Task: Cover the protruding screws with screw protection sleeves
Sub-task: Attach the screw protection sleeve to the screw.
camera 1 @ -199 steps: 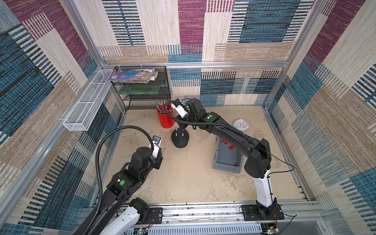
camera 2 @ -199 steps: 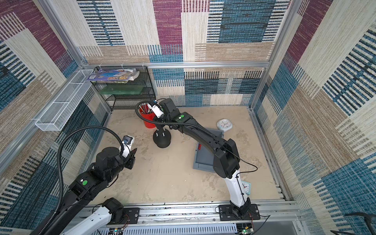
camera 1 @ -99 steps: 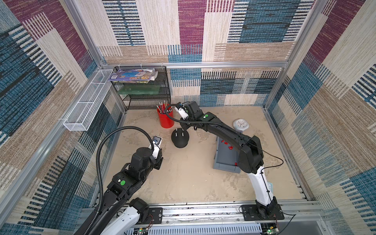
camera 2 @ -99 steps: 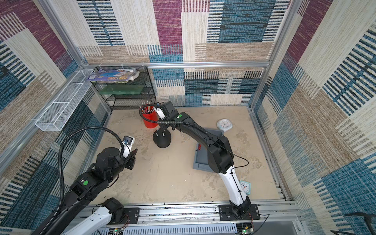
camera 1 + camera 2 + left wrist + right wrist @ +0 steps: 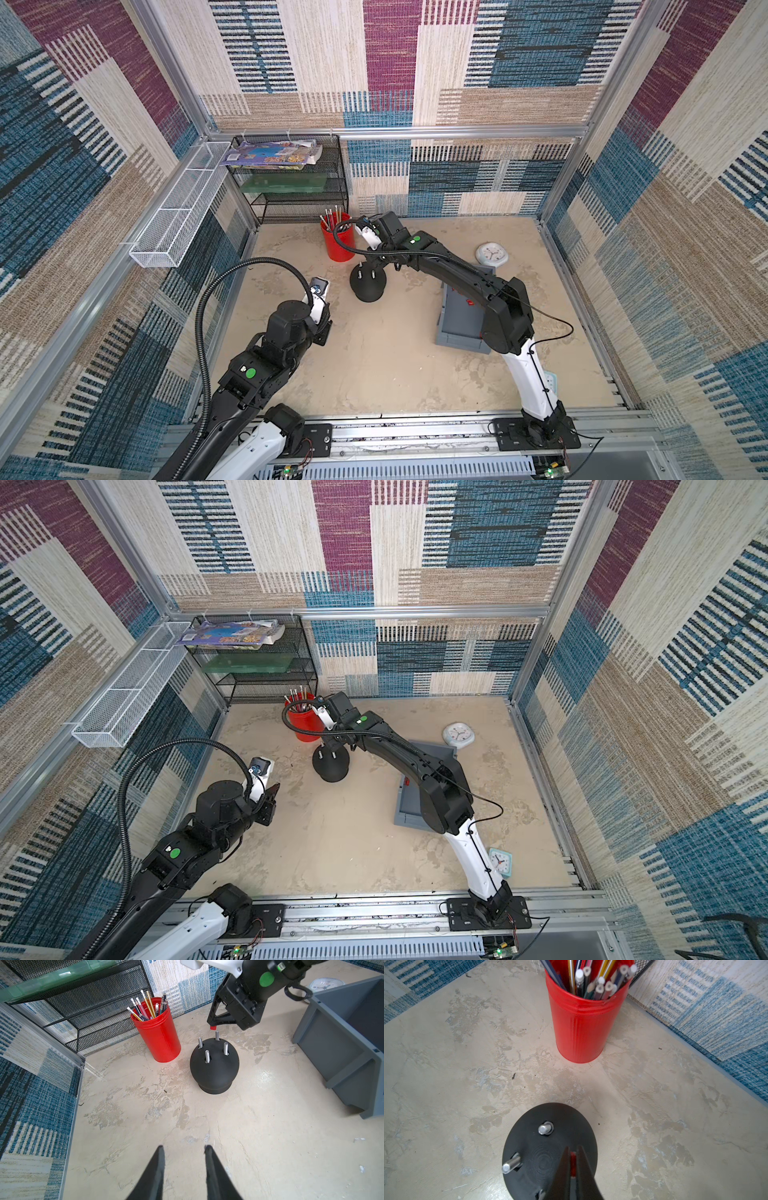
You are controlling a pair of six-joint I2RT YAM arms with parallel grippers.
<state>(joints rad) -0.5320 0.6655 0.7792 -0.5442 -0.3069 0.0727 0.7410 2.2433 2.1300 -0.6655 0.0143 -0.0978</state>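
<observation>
The sandy tabletop (image 5: 374, 374) took up the whole floor of the cell, with a black wire rack (image 5: 291, 199) against the back wall. A grey bin (image 5: 461, 324) sat on the robot's right side, and a few spare red sleeves (image 5: 469, 302) showed in it beside the arm. The right arm stretched from there over towards the back left, where a red cup (image 5: 158, 1036) full of pencils stood just beside the black dome base (image 5: 214, 1068), the two close but apart. The left gripper (image 5: 184, 1148) hung high over bare tabletop, well short of the dome, its jaws partly open with nothing between them. The right gripper (image 5: 213, 1023) was poised over the dome, jaws pinched nearly together on a single red sleeve (image 5: 212, 1027), which poked out below the fingertips. All four protruding screws (image 5: 207, 1056) stood bare on top of the dome. The held sleeve hung just above the tip of the screw farthest from the left arm, a little off to one side and not on it
</observation>
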